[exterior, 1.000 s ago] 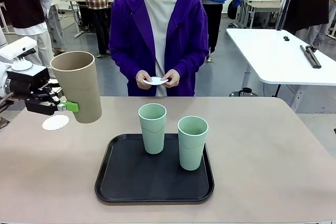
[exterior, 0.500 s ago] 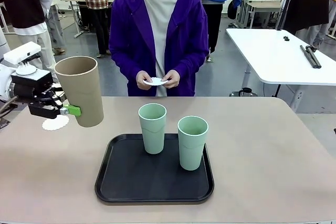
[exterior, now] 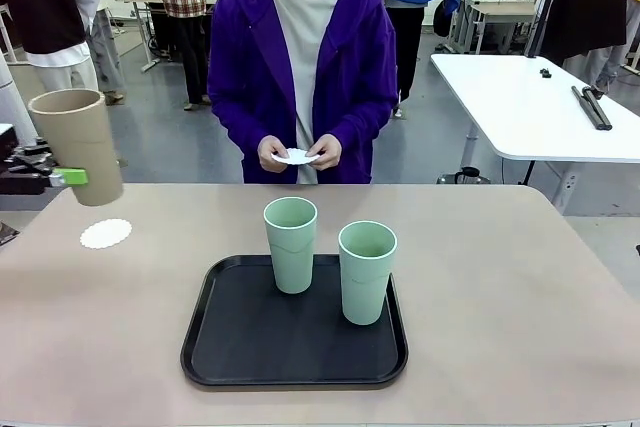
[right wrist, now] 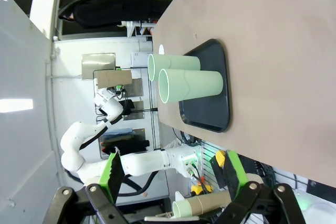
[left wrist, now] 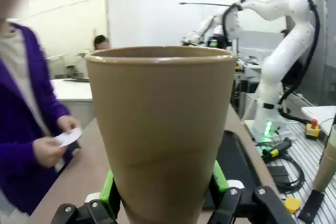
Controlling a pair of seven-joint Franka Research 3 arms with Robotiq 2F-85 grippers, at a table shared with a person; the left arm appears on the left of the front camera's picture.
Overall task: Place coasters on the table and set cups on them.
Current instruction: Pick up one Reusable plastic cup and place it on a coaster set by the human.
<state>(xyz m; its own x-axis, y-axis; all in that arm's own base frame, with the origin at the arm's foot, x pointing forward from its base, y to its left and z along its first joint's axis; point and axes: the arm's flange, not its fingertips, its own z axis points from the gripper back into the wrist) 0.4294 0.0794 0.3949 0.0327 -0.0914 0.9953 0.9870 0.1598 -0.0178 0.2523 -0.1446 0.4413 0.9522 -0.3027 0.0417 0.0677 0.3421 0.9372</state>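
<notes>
Beige table (exterior: 500, 297), left edge of frame: we note the left gripper (exterior: 62, 177) clamped on the tan cup (exterior: 77, 142), upright, clear of the surface. One coaster (exterior: 105, 234) lies flat below the cup's base, slightly right. We judge the left arm nearer.

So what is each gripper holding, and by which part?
Left gripper clamps the tan-brown cup by its lower wall, near the base. Right gripper is open, holding nothing.
</notes>
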